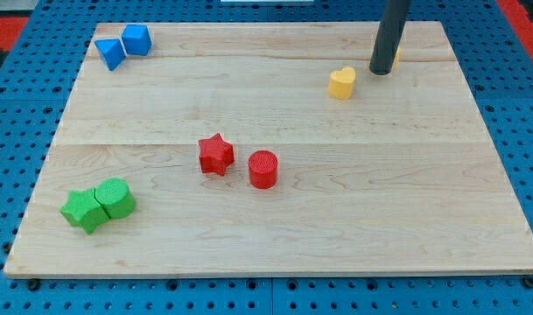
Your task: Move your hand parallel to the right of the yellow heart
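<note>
Yellow heart [341, 83]: upper right of your table [336, 219]. My tip [381, 72]: just to the heart's right, slightly higher, apart from it. Gripper: none fitted, so no jaw state to report.

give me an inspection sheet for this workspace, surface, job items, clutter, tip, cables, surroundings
Surface: pale wooden board, flat, no spills seen.
Job's things: yellow heart near the view's top right, lying alone.
Clutter: blue triangle and blue cube touching at the top left; red star and red cylinder mid-board, close but apart; two green blocks touching at the bottom left; a sliver of something yellow-orange behind the rod, shape unclear.
Grippers: none; my tip sits right of the heart and slightly above it in the view, not touching.
Cables: nothing seen.
Surroundings: blue perforated base; red patches at the top corners.
</note>
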You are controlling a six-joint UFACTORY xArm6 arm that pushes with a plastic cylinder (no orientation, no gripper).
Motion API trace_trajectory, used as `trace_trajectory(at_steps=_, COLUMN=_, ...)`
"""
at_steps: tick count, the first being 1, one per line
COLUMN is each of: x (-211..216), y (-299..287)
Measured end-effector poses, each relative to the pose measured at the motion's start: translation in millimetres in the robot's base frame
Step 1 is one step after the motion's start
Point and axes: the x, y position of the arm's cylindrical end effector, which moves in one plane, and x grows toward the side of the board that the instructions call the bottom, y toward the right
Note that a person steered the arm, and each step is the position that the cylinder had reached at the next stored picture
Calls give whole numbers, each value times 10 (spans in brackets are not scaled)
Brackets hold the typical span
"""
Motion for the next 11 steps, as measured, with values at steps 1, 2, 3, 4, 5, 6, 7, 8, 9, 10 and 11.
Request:
trace_trajectory(at_steps=1, x=60, y=348)
trace_trajectory(at_steps=2, x=-252, y=343)
trace_trajectory(at_steps=3, x=-158, y=456)
trace_trajectory(at_steps=4, x=-73, y=402)
trace_trajectory(at_steps=5, x=-73, y=140)
trace_trajectory(at_steps=6, x=-291, y=-6)
trace_trajectory(at_steps=7, x=-469, y=65)
trace_trajectory(at_steps=8, x=-31, y=493)
trace_trajectory(at_steps=9, x=506, y=680)
trace_trajectory(at_steps=10, x=863, y=680)
trace_trajectory(at_steps=11, x=987, y=664)
